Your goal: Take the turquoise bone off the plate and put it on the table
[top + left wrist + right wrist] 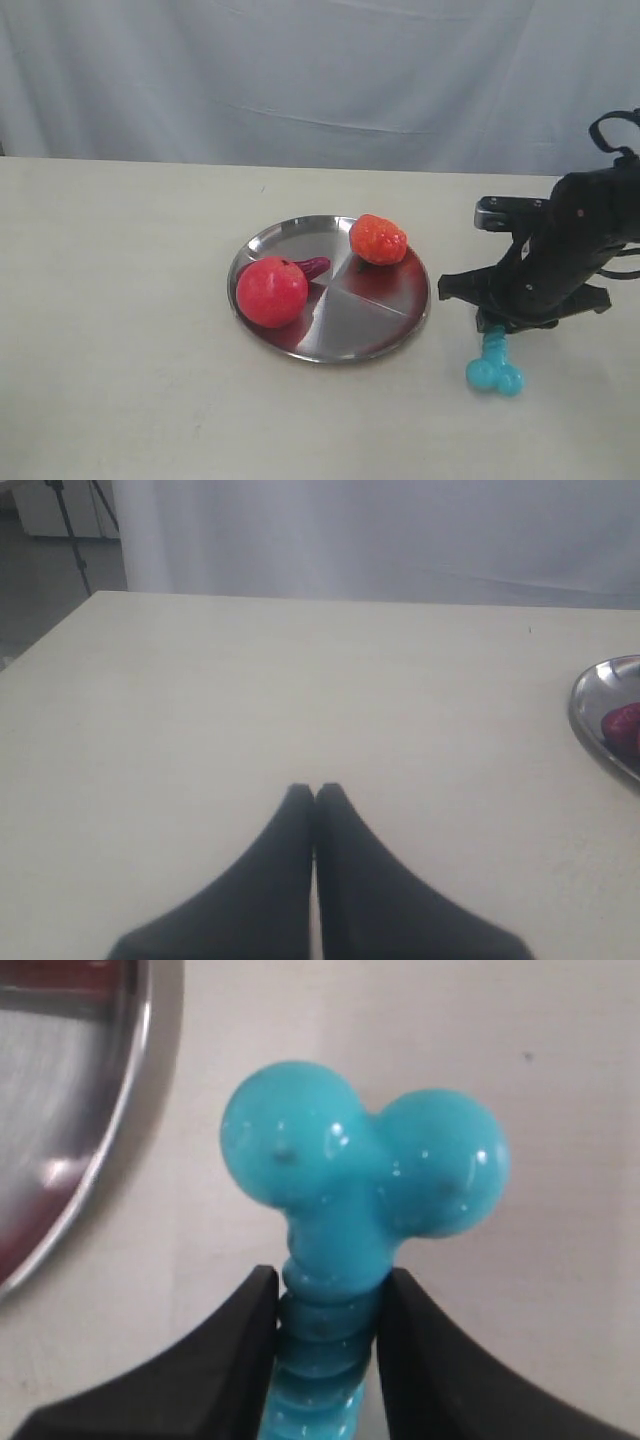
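- Broadly, beige table (120, 330), plain and matte, backed by a pale curtain (300, 70) along the far edge.
- Shiny steel plate (380, 325) about midway between the left and right edges, flat on the table.
- Right gripper (326, 1285) on a black arm near the right edge, just beside the plate's rim, fingers clamped on the ribbed shaft of the turquoise bone (494, 370).
- Left gripper (315, 792) over bare table toward the left edge, fingers pressed together with nothing between them.
- Red round toy (271, 291) on the side of the plate nearer the left edge.
- Orange bumpy toy (378, 239) at the plate's far rim.
- Turquoise bone off the plate, between the plate and the right edge, nearer the front edge; knobbed end pointing down at the table, contact with it unclear.
- Dark purple toy (314, 266) on the plate, touching the red one, partly hidden behind it.
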